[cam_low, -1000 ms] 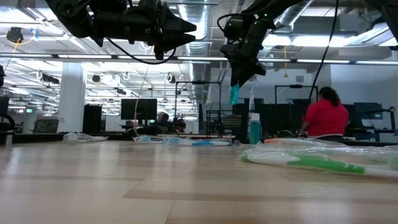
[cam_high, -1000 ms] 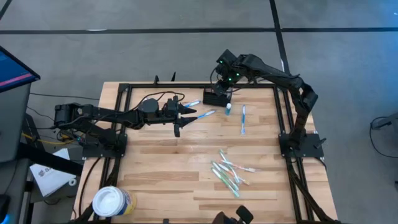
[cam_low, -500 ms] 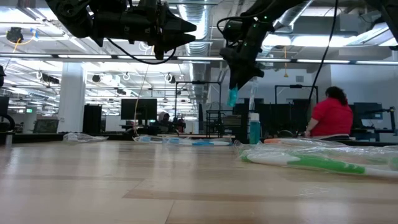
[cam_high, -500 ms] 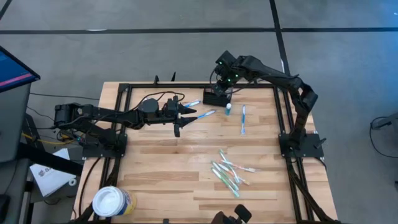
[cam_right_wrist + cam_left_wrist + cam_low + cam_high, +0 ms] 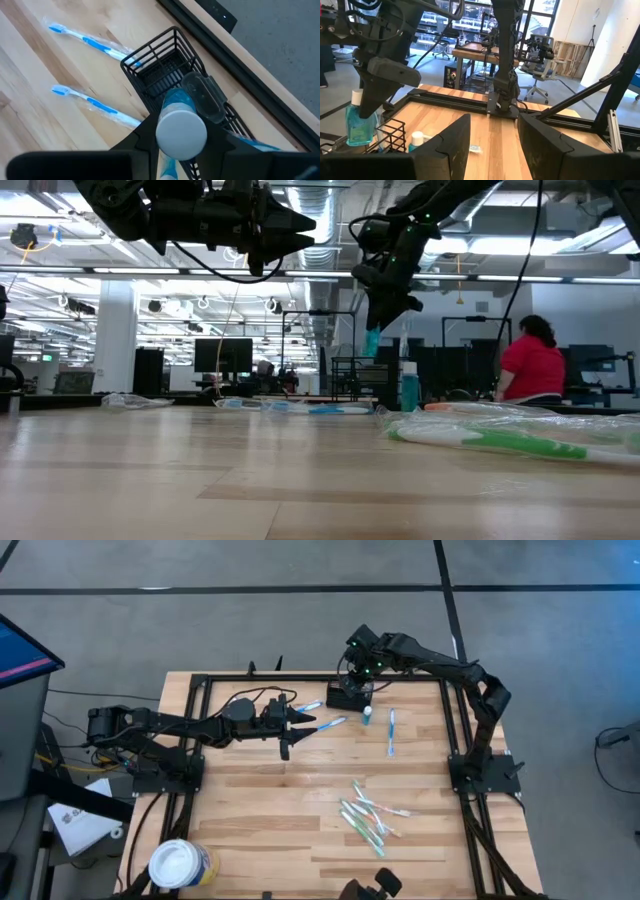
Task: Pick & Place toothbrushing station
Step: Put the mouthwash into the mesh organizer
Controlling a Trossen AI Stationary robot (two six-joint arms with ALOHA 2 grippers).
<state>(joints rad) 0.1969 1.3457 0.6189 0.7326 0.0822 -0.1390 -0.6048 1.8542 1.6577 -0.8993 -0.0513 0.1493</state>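
The toothbrushing station, a black wire caddy (image 5: 345, 698) (image 5: 150, 62), stands on its base at the table's far edge. My right gripper (image 5: 353, 678) (image 5: 181, 140) hangs just above it, shut on a small bottle of blue liquid with a white cap (image 5: 356, 122) (image 5: 373, 340). My left gripper (image 5: 300, 724) (image 5: 492, 145) hovers level and open over the table left of the caddy, with nothing between its fingers. Something blue (image 5: 255, 145) lies in the caddy. My right gripper pinches the bottle's top, just under the white cap (image 5: 181, 132), between its two fingers (image 5: 141, 142). The fingers slant steeply down from above. The bottle hangs upright below them, cap up, clear of the caddy and the table.
Two wrapped blue toothbrushes (image 5: 330, 723) (image 5: 308, 706) lie left of the caddy and another (image 5: 391, 732) to its right. A small bottle (image 5: 368, 713) stands near the caddy. A heap of toothbrushes (image 5: 368, 815) lies toward the near right. A round white tub (image 5: 180, 865) sits at the near left corner.
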